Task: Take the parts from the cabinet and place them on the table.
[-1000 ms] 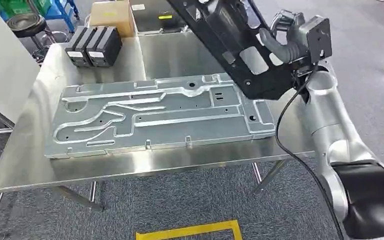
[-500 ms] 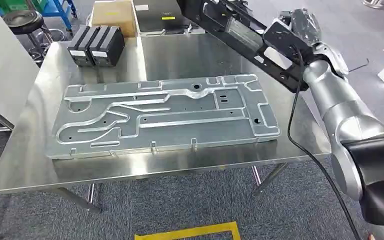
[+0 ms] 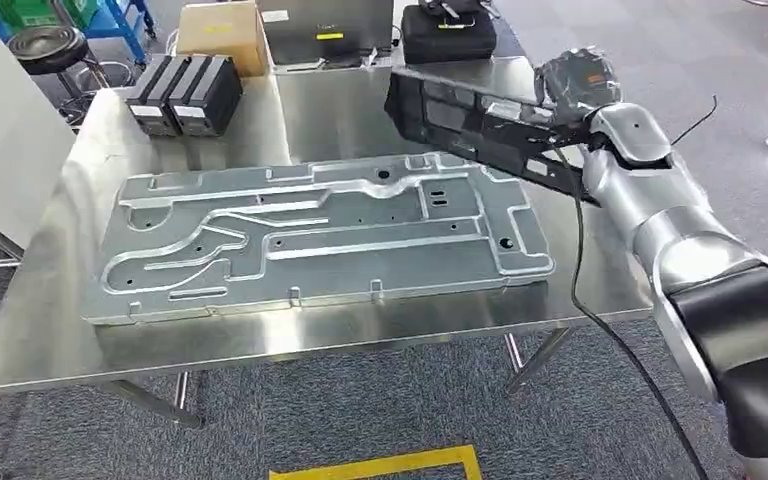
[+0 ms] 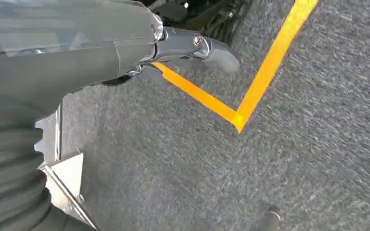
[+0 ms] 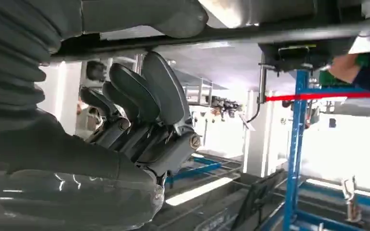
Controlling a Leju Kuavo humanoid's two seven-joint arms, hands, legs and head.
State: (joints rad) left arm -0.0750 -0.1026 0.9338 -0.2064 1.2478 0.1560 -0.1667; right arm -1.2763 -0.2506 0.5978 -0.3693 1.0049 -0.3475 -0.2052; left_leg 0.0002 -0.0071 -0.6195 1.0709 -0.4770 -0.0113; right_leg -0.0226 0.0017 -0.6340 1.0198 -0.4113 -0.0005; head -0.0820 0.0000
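Long black part [image 3: 480, 125] with cut-outs, carried nearly flat and clear above the far right end of the steel table [image 3: 40, 340], partly over the corner of the big stamped metal panel [image 3: 320, 235] lying along the tabletop. Gripped at its right end by the right hand [image 3: 570, 85]; seen from the right wrist, dark fingers [image 5: 139, 96] curled up under the part's edge with the thumb over it, so clenched on the part. Probably a stiff moulded or pressed frame, light for its length but awkward: held at one end, likely to droop and swing, its free left end prone to catch the panel's raised ribs on the way down. Better control likely from a hold nearer the middle, on a solid rail and not across a thin web between openings; smooth finish likely slippery. Left hand [image 4: 192, 45] hanging over grey carpet beside yellow floor tape [image 4: 265, 77], holding nothing; fingers mostly hidden, so cannot tell whether spread or curled. At the table's far left, two black boxes [image 3: 185, 95]; beyond, a cardboard box [image 3: 222, 35] and a black case [image 3: 448, 32].
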